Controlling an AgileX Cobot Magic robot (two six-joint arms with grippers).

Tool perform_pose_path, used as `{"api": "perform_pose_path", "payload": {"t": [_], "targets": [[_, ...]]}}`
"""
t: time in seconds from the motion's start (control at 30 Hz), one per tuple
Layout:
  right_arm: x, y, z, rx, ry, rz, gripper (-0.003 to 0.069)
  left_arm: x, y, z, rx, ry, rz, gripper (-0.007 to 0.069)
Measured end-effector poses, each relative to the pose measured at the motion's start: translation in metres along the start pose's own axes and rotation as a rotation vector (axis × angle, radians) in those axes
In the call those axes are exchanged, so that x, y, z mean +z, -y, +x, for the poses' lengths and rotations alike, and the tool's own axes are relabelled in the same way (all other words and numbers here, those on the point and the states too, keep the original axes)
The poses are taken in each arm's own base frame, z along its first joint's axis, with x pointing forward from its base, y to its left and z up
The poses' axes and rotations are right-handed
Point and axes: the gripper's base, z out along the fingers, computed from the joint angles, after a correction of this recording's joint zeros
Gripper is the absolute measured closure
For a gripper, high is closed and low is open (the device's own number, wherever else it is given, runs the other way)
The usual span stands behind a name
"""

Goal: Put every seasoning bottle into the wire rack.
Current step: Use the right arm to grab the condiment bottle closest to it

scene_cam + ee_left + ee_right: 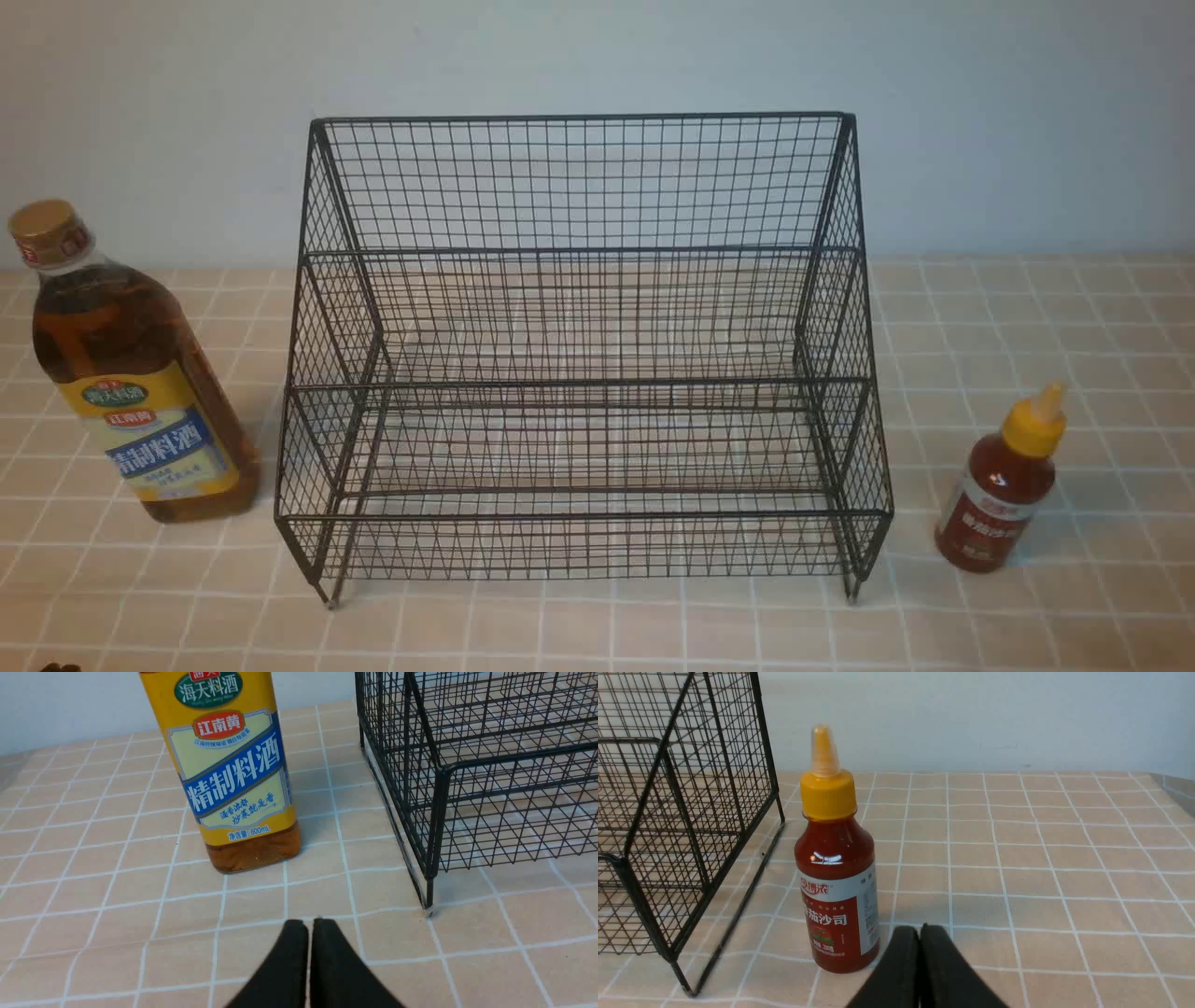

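Observation:
The black wire rack (583,308) stands in the middle of the table, all three tiers empty. Left of it stands the tall amber seasoning bottle (131,373) with a gold cap and yellow-blue label; right of it the small red sauce bottle (1004,485) with a yellow nozzle cap. Neither gripper shows in the front view. In the left wrist view my left gripper (310,926) is shut and empty, a short way back from the amber bottle (233,770) and the rack's corner (434,812). My right gripper (920,931) is shut and empty, a short way back from the red bottle (838,882), near the rack's side (677,826).
A pale wall (597,56) rises right behind the rack. The table is covered with a beige cloth with a white grid (1074,327). The table's right edge (1176,784) shows in the right wrist view.

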Motion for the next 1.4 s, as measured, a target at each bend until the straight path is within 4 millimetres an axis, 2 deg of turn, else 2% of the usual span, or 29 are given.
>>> {"api": "perform_pose_path", "payload": {"t": [0.97, 1.07, 1.13, 1.23, 1.33, 1.4], "targets": [[0.0, 0.0, 0.0, 0.001, 0.001, 0.0, 0.0673, 0.0, 0.0, 0.0, 0.0, -0.001, 0.0, 0.0631], [0.0, -0.001, -0.003, 0.077, 0.049, -0.011, 0.0673, 0.0, 0.0, 0.0, 0.0, -0.001, 0.0, 0.0631], [0.0, -0.001, -0.009, 0.181, 0.114, -0.024, 0.0673, 0.0, 0.0, 0.0, 0.0, -0.001, 0.0, 0.0631], [-0.002, 0.001, -0.021, 0.471, 0.246, -0.043, 0.0673, 0.0, 0.0, 0.0, 0.0, -0.001, 0.0, 0.0631], [-0.003, 0.003, -0.024, 0.619, 0.282, -0.053, 0.0673, 0.0, 0.0, 0.0, 0.0, -0.001, 0.0, 0.0631], [-0.003, 0.004, -0.024, 0.652, 0.29, -0.054, 0.0673, 0.0, 0.0, 0.0, 0.0, -0.001, 0.0, 0.0631]]}}
